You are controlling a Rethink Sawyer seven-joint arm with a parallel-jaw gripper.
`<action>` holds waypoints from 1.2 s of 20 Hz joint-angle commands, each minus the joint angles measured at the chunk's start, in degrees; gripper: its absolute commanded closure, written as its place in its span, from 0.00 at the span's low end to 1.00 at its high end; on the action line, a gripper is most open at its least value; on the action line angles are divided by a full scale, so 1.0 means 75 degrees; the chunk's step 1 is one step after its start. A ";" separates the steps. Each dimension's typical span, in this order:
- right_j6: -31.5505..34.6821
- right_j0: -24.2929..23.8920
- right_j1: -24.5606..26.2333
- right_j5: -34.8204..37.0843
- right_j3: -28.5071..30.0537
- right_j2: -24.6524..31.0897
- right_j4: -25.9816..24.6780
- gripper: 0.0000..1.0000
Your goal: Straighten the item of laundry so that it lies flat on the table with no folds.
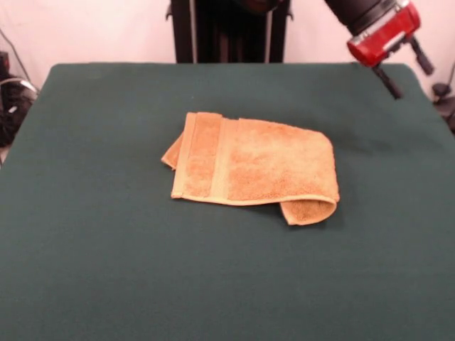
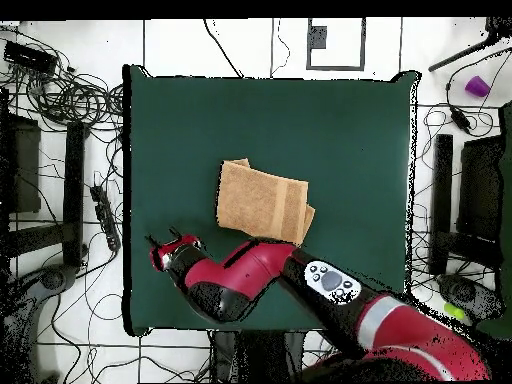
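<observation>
The orange-tan towel (image 1: 252,167) lies near the middle of the dark green table (image 1: 106,263). It is folded over on itself, with a border band on its left side, a curled-under fold at its lower right and a lower layer's corner poking out at the left. It also shows in the overhead view (image 2: 262,203) on the table (image 2: 350,120). My gripper (image 1: 405,69) hangs above the table's far right corner, well clear of the towel, its two black fingers apart and empty. In the overhead view the gripper (image 2: 165,238) is left of and below the towel.
The robot's black pedestal (image 1: 227,28) stands behind the table's far edge. The red arm (image 2: 300,280) reaches over the table's lower edge in the overhead view. Cables and dark equipment (image 2: 60,100) lie on the floor around the table.
</observation>
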 commanded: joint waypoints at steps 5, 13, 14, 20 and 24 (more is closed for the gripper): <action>0.0142 0.3562 -0.0985 -0.1378 -0.0509 -0.4385 0.1802 0.00; 0.0343 0.3541 -0.1021 -0.1214 -0.0505 -0.4246 0.1506 0.00; 0.0350 0.3510 -0.1039 -0.1139 -0.0469 -0.4182 0.1396 0.00; 0.0190 0.3247 -0.1357 -0.0929 -0.0250 -0.3802 0.0668 0.00; 0.0205 0.2748 -0.1519 -0.0082 -0.0095 -0.3143 0.0275 0.00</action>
